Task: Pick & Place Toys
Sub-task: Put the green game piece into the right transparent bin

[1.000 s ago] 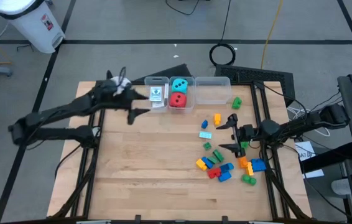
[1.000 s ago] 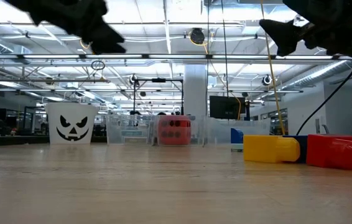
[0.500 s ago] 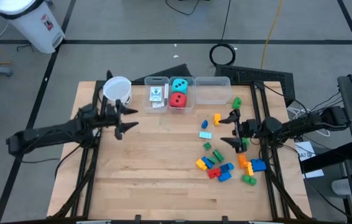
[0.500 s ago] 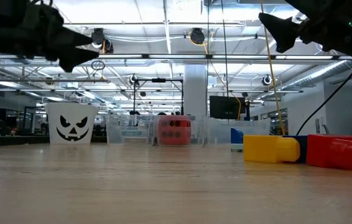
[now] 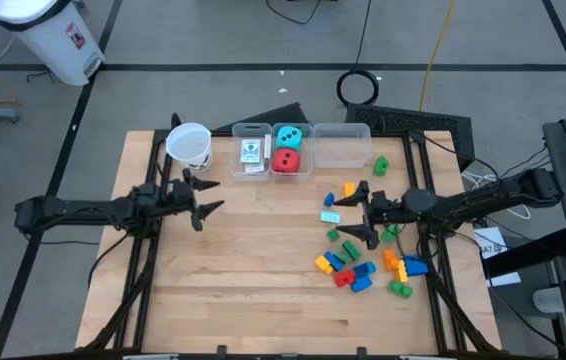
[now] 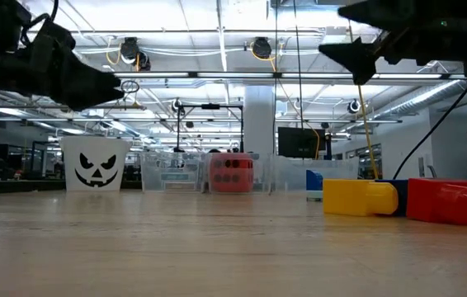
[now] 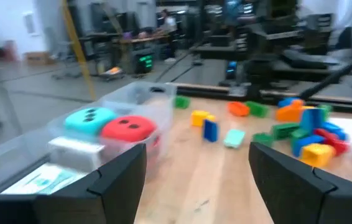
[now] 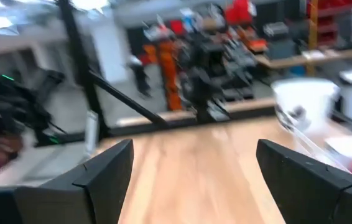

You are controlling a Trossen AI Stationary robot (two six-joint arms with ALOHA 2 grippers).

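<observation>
Small plastic bricks (image 5: 355, 272) are lying scattered on the near right of the tabletop (image 5: 253, 270), and just beyond them the right tool (image 5: 363, 214) is hovering with its fingers spread wide and empty. At mid left the left tool (image 5: 203, 198) is hanging spread wide and empty too. At the far edge, a teal die (image 5: 287, 136) and a red die (image 5: 285, 159) are sitting in the middle clear bin (image 5: 308, 170), with white card packs (image 5: 252, 153) in the bin to its left and a paper cup (image 5: 189, 144) farther left.

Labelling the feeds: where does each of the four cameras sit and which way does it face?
High: overhead, straight down; both arms, left gripper, right gripper.
Low: table height, toward jack-o'-lantern cup; arms overhead.
Left wrist: past own fingers at red die, teal die.
Right wrist: own fingers, bare tabletop.
Shared: red die in high, low, left wrist.
</observation>
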